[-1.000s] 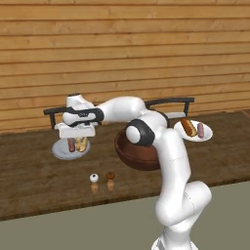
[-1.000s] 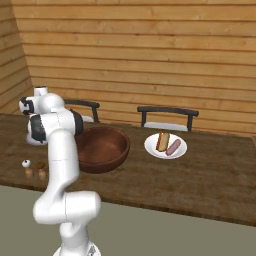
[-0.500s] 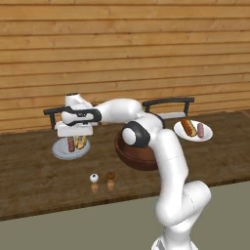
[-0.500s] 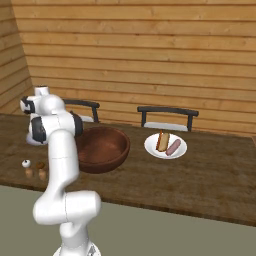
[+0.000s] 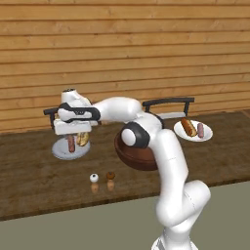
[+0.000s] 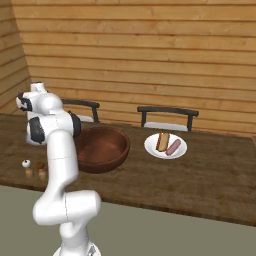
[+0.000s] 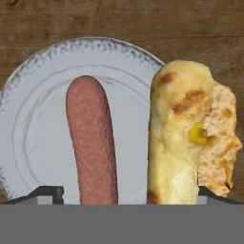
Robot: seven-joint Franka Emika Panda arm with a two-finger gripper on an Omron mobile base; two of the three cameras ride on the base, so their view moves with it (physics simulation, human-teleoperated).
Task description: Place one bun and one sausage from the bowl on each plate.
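Observation:
My gripper (image 5: pixel 75 134) hangs open just above the left plate (image 5: pixel 58 152). On that plate lie a pinkish sausage (image 5: pixel 71 143) and a yellowish-tan bun (image 5: pixel 83 139), side by side. In the hand view the sausage (image 7: pixel 93 143) rests on the plate (image 7: pixel 33 124), between my widely spread fingertips (image 7: pixel 45 193), the bun reaches over the plate's rim by the right fingertip, and neither is gripped. The right plate (image 5: pixel 207 135) carries an orange bun (image 5: pixel 188 127) and a second sausage (image 5: pixel 200 129). The dark wooden bowl (image 6: pixel 100 148) sits between the two plates, partly behind my arm in the left base view.
Two small shakers (image 5: pixel 94 181) (image 5: pixel 111 179) stand near the table's front edge, ahead of the left plate. Two dark chairs (image 6: pixel 167 111) (image 6: pixel 82 105) are tucked in at the far side. A wooden plank wall closes the back.
The gripper's jaws have opened from shut to wide. The sausage now lies free on the left plate beside the bun. The arm has barely moved.

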